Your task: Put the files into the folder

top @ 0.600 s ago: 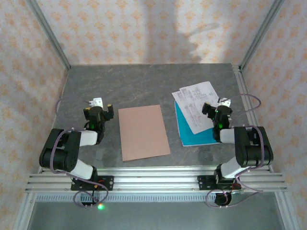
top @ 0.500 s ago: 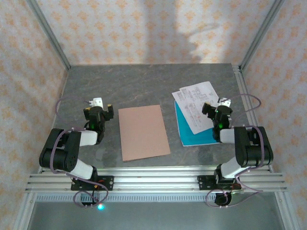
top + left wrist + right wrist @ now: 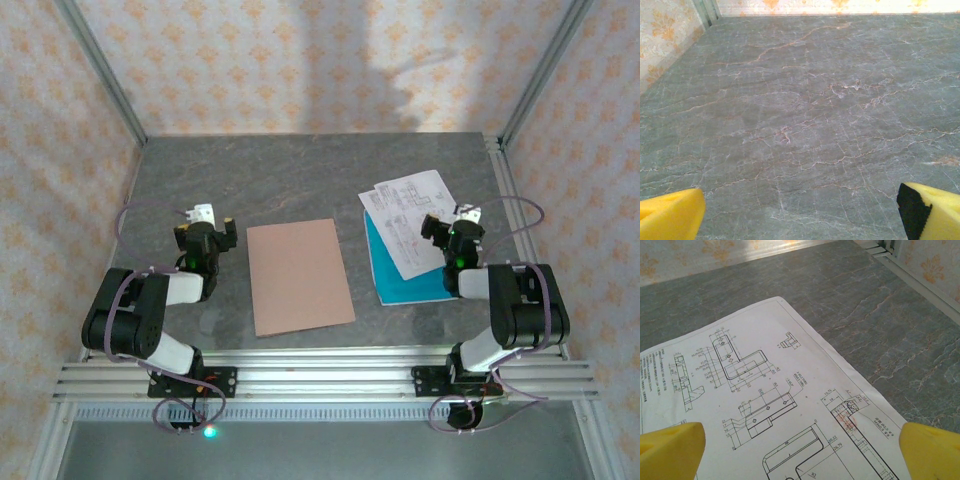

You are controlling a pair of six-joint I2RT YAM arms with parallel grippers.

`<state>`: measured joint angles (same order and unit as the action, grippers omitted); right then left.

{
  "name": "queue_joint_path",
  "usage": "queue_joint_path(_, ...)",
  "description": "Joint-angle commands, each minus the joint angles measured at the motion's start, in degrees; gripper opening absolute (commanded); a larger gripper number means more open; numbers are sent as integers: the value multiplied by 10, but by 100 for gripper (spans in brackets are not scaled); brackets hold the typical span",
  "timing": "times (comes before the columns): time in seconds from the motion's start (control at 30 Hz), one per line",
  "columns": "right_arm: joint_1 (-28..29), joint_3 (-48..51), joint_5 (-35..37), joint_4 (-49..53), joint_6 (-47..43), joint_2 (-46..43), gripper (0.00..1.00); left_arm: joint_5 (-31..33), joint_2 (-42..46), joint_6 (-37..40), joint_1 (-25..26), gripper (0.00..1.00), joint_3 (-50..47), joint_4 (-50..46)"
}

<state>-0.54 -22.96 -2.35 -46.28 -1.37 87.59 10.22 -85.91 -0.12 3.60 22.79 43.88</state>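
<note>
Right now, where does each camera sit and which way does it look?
Top camera: above and behind, looking down at the table, folder, papers, left arm and right arm.
Left wrist camera: low, facing bare table beyond its yellow fingers.
Right wrist camera: low over the papers, yellow fingers at bottom corners.
Top and right wrist share the papers.

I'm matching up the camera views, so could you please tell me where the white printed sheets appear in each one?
Top external: white printed sheets right of centre, overlapping the teal sheet, just beyond the right gripper.
Right wrist: lower left and centre, between the yellow fingers.
Left wrist: faces grey table toward the back wall.
Shared landmark: the veined grey table.
</note>
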Motion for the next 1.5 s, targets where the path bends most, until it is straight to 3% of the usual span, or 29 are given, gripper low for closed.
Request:
queue_joint_path(0.0,2,4,16,-15,1,-2,99,-4,3,-3,-3,100,13,-9)
queue_joint_path(0.2,2,4,12,-15,-1,-3,99,-4,3,-3,-3,100,14,-10)
queue_joint_path(0.37,2,71,59,-121,15,-32,99,16,19,-5,1,100,12,-11)
queue_joint_path(0.47,13,74,94,-2,18,-181,99,114,135,-29,34,100,70,-199)
queue_joint_path(0.57,13,-10,109,293,193,-363,100,105,230,-125,58,100,148,-355)
queue_joint_path(0.6,10,-36,77,406,279,-412,100,81,253,-213,57,100,183,-433)
queue_joint_path(0.63,10,-28,22,428,333,-456,100,29,271,-297,47,100,228,-548)
queue_joint_path(0.67,8,4,-47,373,360,-479,100,-13,280,-347,40,100,245,-604)
queue_joint_path(0.7,9,19,-104,356,384,-494,99,-113,286,-357,30,100,234,-577)
queue_joint_path(0.73,20,2,-129,415,406,-493,99,-183,288,-387,22,100,237,-582)
queue_joint_path(0.77,43,-23,-126,489,409,-485,99,-193,287,-405,33,99,247,-616)
queue_joint_path(0.83,152,-58,-31,613,407,-475,99,-140,292,-408,107,98,268,-715)
queue_joint_path(0.93,293,-62,51,652,425,-466,92,-90,294,-441,192,89,255,-814)
queue_joint_path(1.0,344,-75,55,673,451,-423,85,-93,288,-466,210,81,220,-840)
queue_joint_path(1.13,436,-96,52,643,484,-321,65,-150,278,-487,215,70,143,-784)
queue_joint_path(1.23,482,-128,65,636,485,-263,60,-162,252,-487,223,62,134,-761)
queue_joint_path(1.47,485,-161,30,635,486,-201,46,-159,196,-496,236,47,101,-702)
